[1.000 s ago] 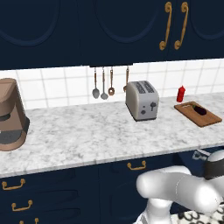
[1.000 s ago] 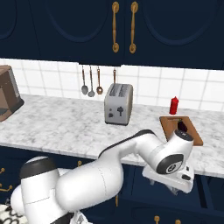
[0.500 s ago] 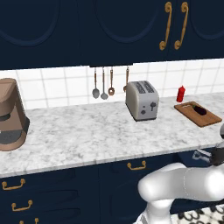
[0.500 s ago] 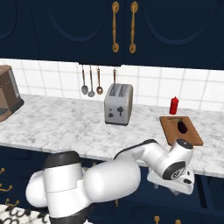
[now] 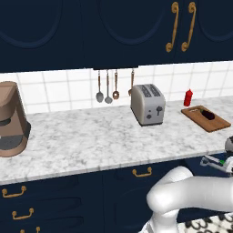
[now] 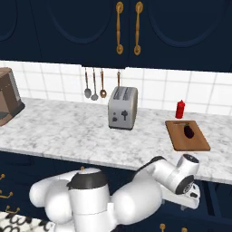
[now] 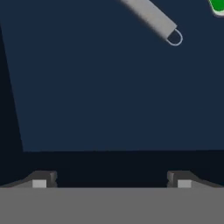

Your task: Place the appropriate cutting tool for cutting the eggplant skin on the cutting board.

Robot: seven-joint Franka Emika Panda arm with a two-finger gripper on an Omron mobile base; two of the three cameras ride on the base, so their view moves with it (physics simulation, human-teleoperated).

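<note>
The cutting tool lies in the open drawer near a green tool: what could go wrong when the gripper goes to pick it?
1. In the hand view the cutting tool sits at the top edge, far off the line between the open gripper fingers, so closing now would probably catch nothing.
2. The green tool lies close by, so a small error could grab the wrong one.
3. The eggplant occupies part of the cutting board; a careless placement could knock it.

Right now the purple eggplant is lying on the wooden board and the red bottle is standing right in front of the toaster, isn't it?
Not quite. The eggplant does lie on the cutting board, but the red bottle isn't in front of the toaster. It stands off to the toaster's side, against the tiled wall just behind the board. The right base view shows it.
</note>
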